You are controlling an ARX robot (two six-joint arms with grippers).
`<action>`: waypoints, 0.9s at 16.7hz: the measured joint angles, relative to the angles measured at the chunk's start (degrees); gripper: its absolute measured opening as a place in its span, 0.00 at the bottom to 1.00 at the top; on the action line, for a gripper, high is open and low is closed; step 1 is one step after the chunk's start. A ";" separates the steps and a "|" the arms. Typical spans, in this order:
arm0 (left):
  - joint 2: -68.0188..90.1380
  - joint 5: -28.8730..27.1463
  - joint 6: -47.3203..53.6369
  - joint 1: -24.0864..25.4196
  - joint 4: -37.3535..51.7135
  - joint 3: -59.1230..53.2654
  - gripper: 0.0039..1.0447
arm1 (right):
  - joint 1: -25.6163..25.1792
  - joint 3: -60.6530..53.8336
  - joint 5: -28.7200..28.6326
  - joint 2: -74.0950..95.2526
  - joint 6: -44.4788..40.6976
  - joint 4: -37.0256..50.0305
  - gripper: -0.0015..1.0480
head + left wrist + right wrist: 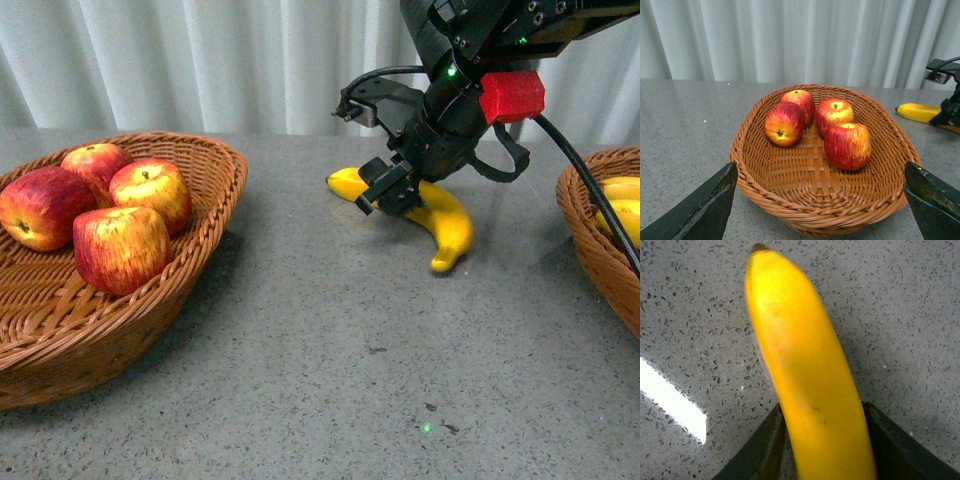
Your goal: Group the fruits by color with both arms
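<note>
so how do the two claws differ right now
The left claw is wide open and holds nothing; the right claw grips the banana, a finger against each side. The left claw faces the basket of four apples; the right claw is down at the table, where the banana lies. Both are black.
</note>
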 joint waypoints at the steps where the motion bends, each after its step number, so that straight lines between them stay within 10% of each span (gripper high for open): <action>1: 0.00 0.00 0.00 0.00 0.00 0.00 0.94 | -0.04 -0.02 -0.09 0.00 0.07 0.22 0.39; 10: 0.02 0.00 0.00 0.00 0.00 0.00 0.94 | -5.40 -8.44 -13.68 -11.21 13.25 14.19 0.31; 15: 0.02 0.00 0.00 0.00 0.00 0.00 0.94 | -21.77 -29.77 -18.27 -32.35 13.88 23.47 0.31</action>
